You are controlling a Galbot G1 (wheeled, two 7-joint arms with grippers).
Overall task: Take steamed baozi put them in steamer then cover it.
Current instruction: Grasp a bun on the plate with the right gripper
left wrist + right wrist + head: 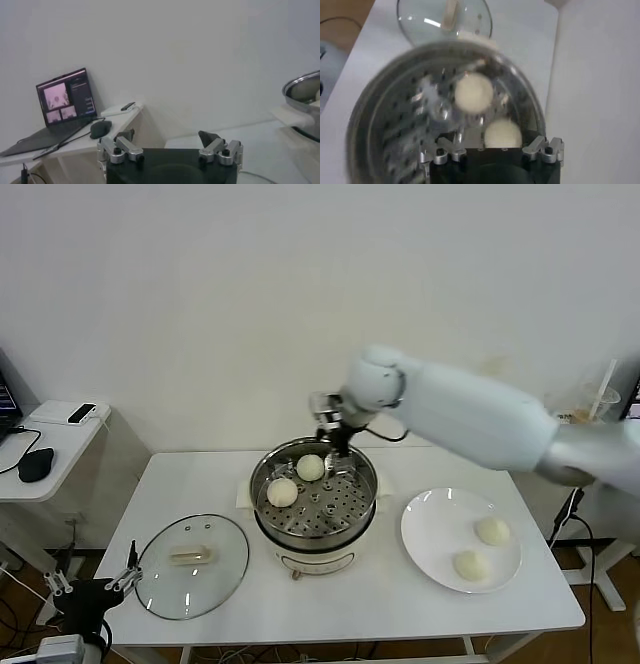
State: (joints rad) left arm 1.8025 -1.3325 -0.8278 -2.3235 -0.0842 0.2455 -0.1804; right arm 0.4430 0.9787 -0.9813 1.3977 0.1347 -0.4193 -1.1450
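The steamer (318, 536) stands mid-table with two steamed baozi (282, 492) (310, 468) on its perforated tray. My right gripper (336, 446) hangs open just above the rear one, at the pot's back rim. In the right wrist view that baozi (503, 134) lies below the gap between the spread fingers (540, 147), apart from them, with the other baozi (474, 93) beyond it. Two more baozi (492, 530) (470, 564) rest on the white plate (435, 519) to the right. The glass cover (192, 564) lies flat on the table to the left of the steamer. My left gripper (95, 589) waits open off the table's front left corner.
A side desk (40, 469) at the left carries a mouse (100, 129), a laptop (62, 97) and a small device. The table's front edge runs just below the cover and plate. A wall stands close behind the table.
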